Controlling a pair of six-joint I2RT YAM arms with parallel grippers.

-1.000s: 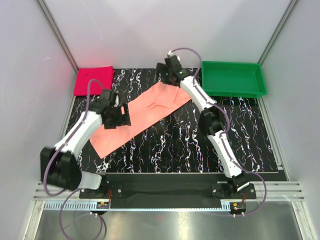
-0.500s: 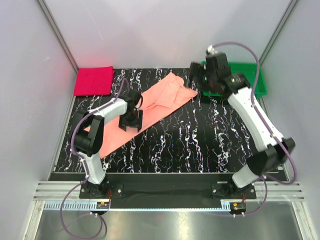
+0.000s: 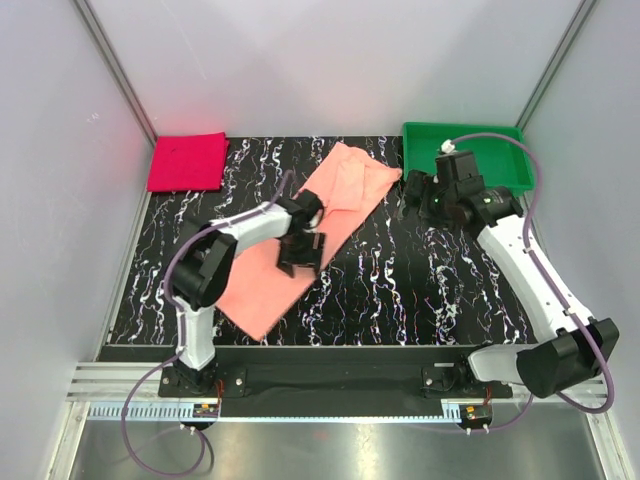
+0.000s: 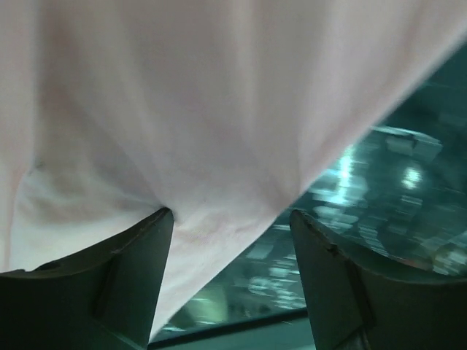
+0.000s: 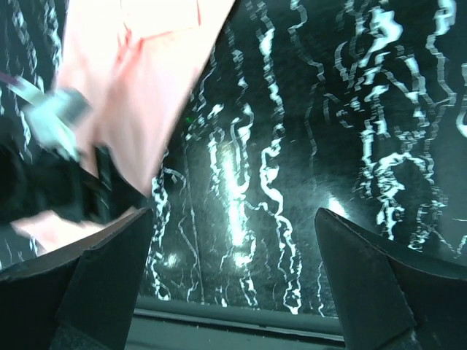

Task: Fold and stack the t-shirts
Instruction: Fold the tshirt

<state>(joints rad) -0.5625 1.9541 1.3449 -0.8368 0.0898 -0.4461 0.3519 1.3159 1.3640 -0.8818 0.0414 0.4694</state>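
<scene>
The salmon-pink t-shirt (image 3: pixel 325 205) lies flat in a long diagonal strip from the table's front left to the back middle. My left gripper (image 3: pixel 300 253) sits over its middle. In the left wrist view the pink cloth (image 4: pixel 182 109) fills the left and top of the frame and lies beneath the fingers. A wide gap separates the fingers, so the left gripper (image 4: pixel 230 215) is open. My right gripper (image 3: pixel 412 197) hovers open right of the shirt's far end, and the right wrist view shows the right gripper (image 5: pixel 233 211) empty above the table. The magenta t-shirt (image 3: pixel 187 162) lies folded at the back left.
A green tray (image 3: pixel 500 175) stands at the back right, just behind the right wrist. The black marbled table (image 3: pixel 420 290) has grey walls on three sides. The right wrist view shows the left arm (image 5: pixel 51 168) on the salmon t-shirt (image 5: pixel 146 80).
My left gripper has slid right along the salmon shirt to its middle. The right arm left the shirt's far end and swung right toward the tray. The shirt's near end shifted forward.
</scene>
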